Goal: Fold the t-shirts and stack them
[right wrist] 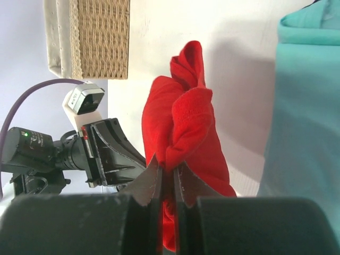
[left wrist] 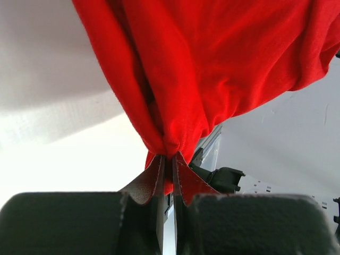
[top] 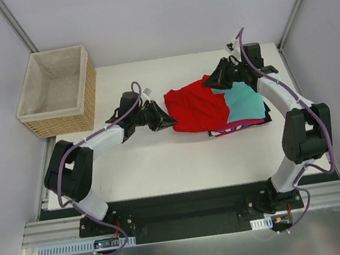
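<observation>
- Top external view: you have the red t-shirt (top: 194,107) strung between both arms over the middle-right of the white table (top: 162,161). It is crumpled rather than flat, and its right part lies over the folded stack.
- Your left gripper (top: 168,121) sits at the shirt's left edge. In the left wrist view its two fingers are pressed together on a bunched fold of red cloth, which fans out from the fingertips and fills the upper part of that view.
- Your right gripper (top: 212,82) is at the shirt's far right corner, above the far side of the stack. In the right wrist view its fingers are clamped on a gathered ridge of the same red cloth.
- From above you cannot tell how much of the red shirt rests on the table and how much is lifted.
- The teal t-shirt (top: 245,102) lies folded on top of the stack at the right of the table. Its left side is covered by the red cloth.
- Beneath the teal one, only thin strips show along the stack's near edge: the magenta-pink t-shirt (top: 240,128) and, under it, the black t-shirt (top: 217,133).
- The wicker basket (top: 89,95) stands at the far left corner, well apart from the shirts, with its beige lining showing.
- In the right wrist view you also see the left gripper just beyond the red cloth, and the basket behind it.
</observation>
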Robot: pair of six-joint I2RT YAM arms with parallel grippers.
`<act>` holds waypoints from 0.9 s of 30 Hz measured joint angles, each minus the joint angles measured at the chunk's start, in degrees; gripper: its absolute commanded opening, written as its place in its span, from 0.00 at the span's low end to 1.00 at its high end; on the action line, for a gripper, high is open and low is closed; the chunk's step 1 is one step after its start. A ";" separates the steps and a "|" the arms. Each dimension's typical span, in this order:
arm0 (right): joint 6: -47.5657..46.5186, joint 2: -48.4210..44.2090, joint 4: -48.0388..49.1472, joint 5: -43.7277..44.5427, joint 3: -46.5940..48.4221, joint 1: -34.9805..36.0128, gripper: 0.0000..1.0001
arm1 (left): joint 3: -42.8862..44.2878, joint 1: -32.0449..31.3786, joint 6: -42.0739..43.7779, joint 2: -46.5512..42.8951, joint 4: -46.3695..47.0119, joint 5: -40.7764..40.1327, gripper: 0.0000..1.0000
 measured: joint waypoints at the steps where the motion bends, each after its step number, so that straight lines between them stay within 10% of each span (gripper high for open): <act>1: 0.00 -0.33 -0.11 0.00 0.00 -0.46 0.01 | 0.94 -0.48 -0.02 0.94 -0.02 0.00 0.00; 27: 0.44 -7.87 0.02 -1.77 -1.73 -12.81 0.01 | 26.18 -9.01 -1.18 20.94 -1.03 3.04 0.00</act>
